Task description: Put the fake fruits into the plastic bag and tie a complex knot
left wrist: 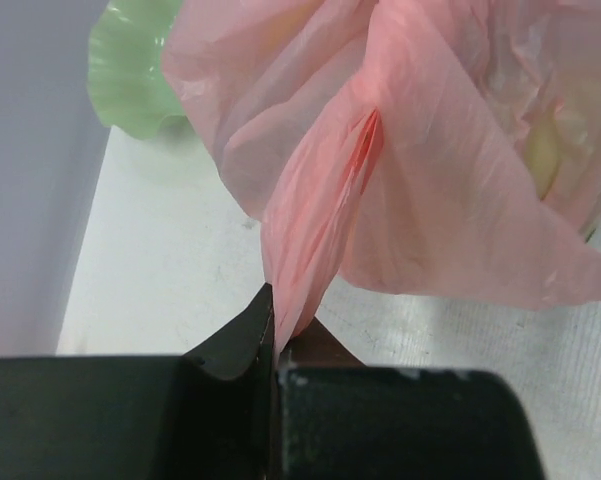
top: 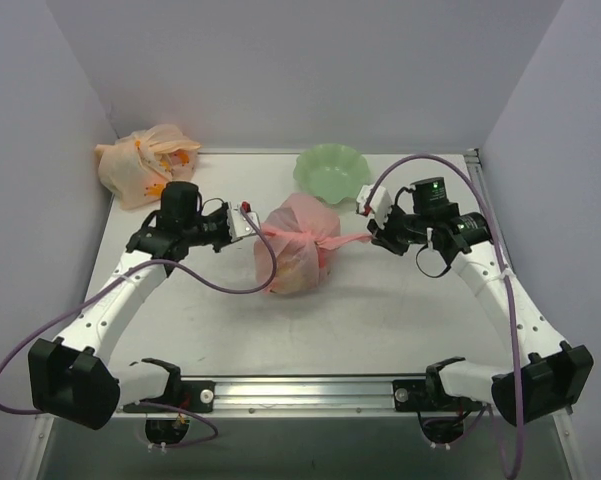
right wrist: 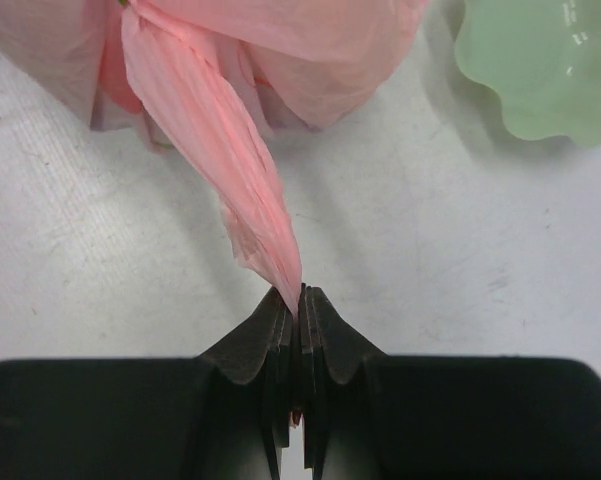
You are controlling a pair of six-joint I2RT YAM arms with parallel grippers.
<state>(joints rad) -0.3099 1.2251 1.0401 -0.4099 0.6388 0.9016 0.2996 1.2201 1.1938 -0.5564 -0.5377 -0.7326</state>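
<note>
The pink plastic bag (top: 298,248) lies bulging in the middle of the table, a yellow fake fruit (left wrist: 542,150) faintly showing through its film. Two twisted handles stretch out from its middle to left and right. My left gripper (top: 248,222) is shut on the left handle (left wrist: 315,225), which runs taut into the pinched jaws of the left gripper (left wrist: 277,345). On the other side my right gripper (top: 368,232) is shut on the right handle (right wrist: 215,150), the strip ending between the tips of the right gripper (right wrist: 301,300). Other fruits are hidden inside the bag.
A green scalloped bowl (top: 331,171) stands behind the bag, also seen as the bowl (right wrist: 540,65) in the right wrist view. A pale orange tied bag (top: 145,160) sits at the back left corner by the wall. Purple cables loop off both arms.
</note>
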